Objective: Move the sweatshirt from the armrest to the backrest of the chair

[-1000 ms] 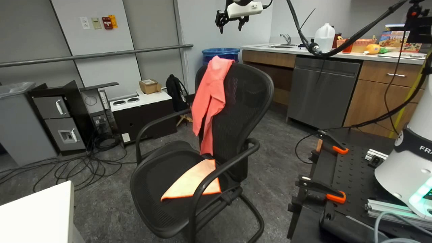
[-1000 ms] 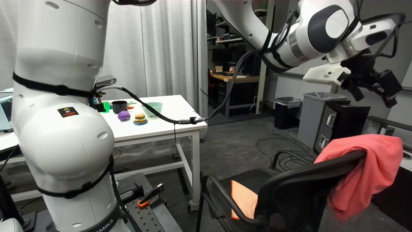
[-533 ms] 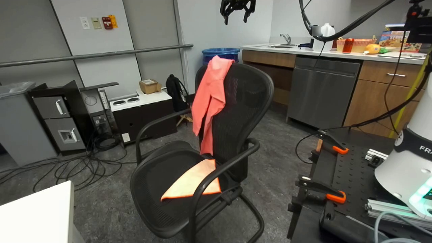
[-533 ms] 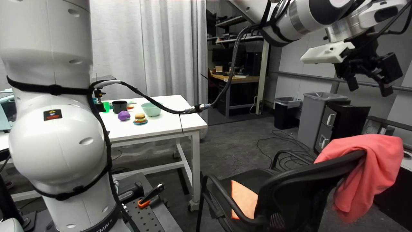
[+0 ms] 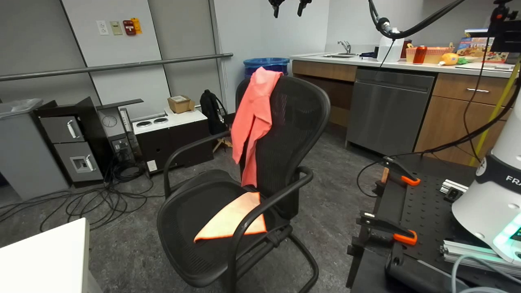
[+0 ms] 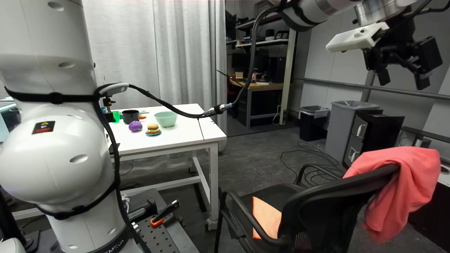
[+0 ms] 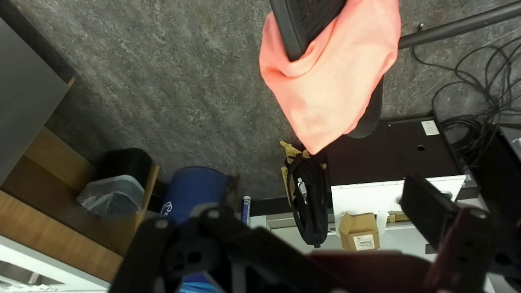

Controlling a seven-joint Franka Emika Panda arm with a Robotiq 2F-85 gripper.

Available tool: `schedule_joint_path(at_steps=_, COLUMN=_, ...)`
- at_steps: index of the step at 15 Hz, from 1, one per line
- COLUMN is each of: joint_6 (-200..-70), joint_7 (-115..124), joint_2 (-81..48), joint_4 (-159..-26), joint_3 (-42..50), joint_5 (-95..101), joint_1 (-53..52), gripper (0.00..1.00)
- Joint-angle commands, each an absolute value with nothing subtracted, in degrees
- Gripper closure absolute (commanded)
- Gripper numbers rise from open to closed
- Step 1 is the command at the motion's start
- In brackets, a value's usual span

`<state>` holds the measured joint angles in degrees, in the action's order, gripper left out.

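Note:
The coral-pink sweatshirt (image 5: 257, 110) hangs over the top of the backrest (image 5: 299, 118) of the black chair (image 5: 191, 207), draped down its front and, in an exterior view (image 6: 404, 189), down behind it. It lies toward one top corner, and its lower front end reaches near the seat. The loop armrest (image 5: 191, 144) and its twin (image 5: 260, 207) carry no sweatshirt. My gripper (image 5: 288, 12) is open and empty, high above the backrest; it also shows in an exterior view (image 6: 403, 82). In the wrist view the sweatshirt (image 7: 329, 85) lies well beyond the spread fingers (image 7: 321, 195).
A flat orange-tan cloth (image 5: 232, 219) lies on the seat. A white table (image 6: 197, 130) bears a bowl and toy food. A blue bin (image 5: 266, 64) and counter (image 5: 325, 59) stand behind the chair. A black bag (image 5: 211, 110) stands near a low cabinet (image 5: 175, 142).
My gripper has risen and turned slightly, moving away from the chair, still open. The hanging end of the sweatshirt swayed slightly and is settled; the chair has not moved.

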<state>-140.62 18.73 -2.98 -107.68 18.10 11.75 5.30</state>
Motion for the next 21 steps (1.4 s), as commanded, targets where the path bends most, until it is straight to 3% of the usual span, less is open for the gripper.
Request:
schedule_joint_path(at_steps=1, joint_6=-138.62, joint_7=16.22, joint_2=0.68, joint_4=-109.71, joint_3=16.04, joint_5=9.99, joint_1=8.31, gripper=0.0)
schedule_joint_path(at_steps=21, joint_6=-139.64, joint_7=18.17, joint_2=-0.75, joint_4=-109.02, joint_3=15.34, joint_5=11.54, joint_1=8.99, gripper=0.0)
